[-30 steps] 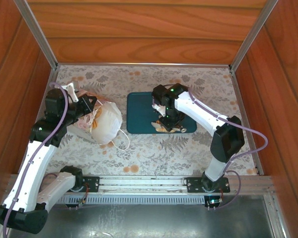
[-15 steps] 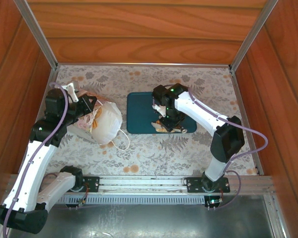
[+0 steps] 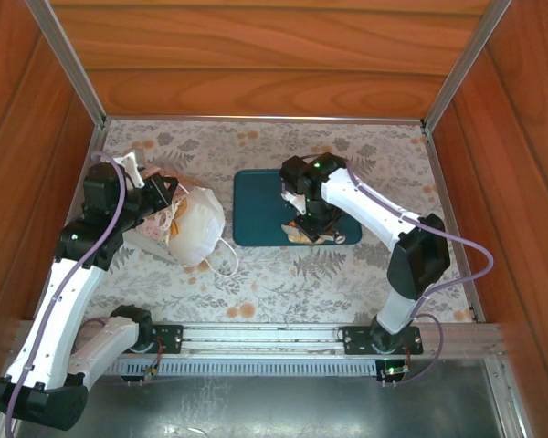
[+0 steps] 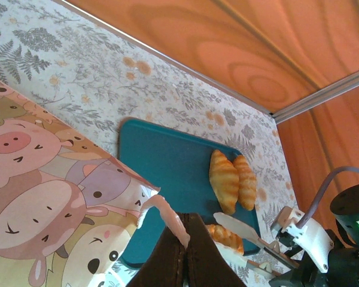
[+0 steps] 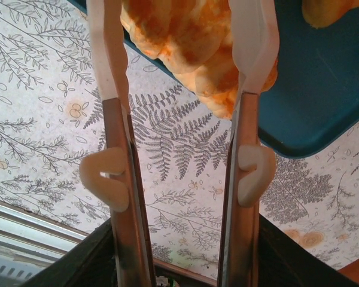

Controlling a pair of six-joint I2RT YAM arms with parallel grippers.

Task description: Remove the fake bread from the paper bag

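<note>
The paper bag (image 3: 196, 224) lies tipped on the table at the left, and its side shows cartoon pigs (image 4: 42, 197). My left gripper (image 4: 184, 239) is shut on the bag's pinkish cord handle (image 4: 164, 212) at its mouth, also seen from above (image 3: 169, 193). My right gripper (image 5: 179, 18) grips a golden croissant (image 5: 185, 42) between its white fingers, low over the near edge of the teal tray (image 5: 323, 89). Two more croissants (image 4: 224, 179) lie side by side on the tray (image 4: 161, 155). The bag's inside is hidden.
The tray (image 3: 256, 210) sits mid-table on a leaf-patterned cloth. Wooden walls with metal rails close in the back and both sides. The bag's other cord loop (image 3: 226, 255) trails on the cloth toward the near edge.
The right gripper with its croissant has shifted slightly over the tray's near edge. The left arm and the bag have stayed still.
</note>
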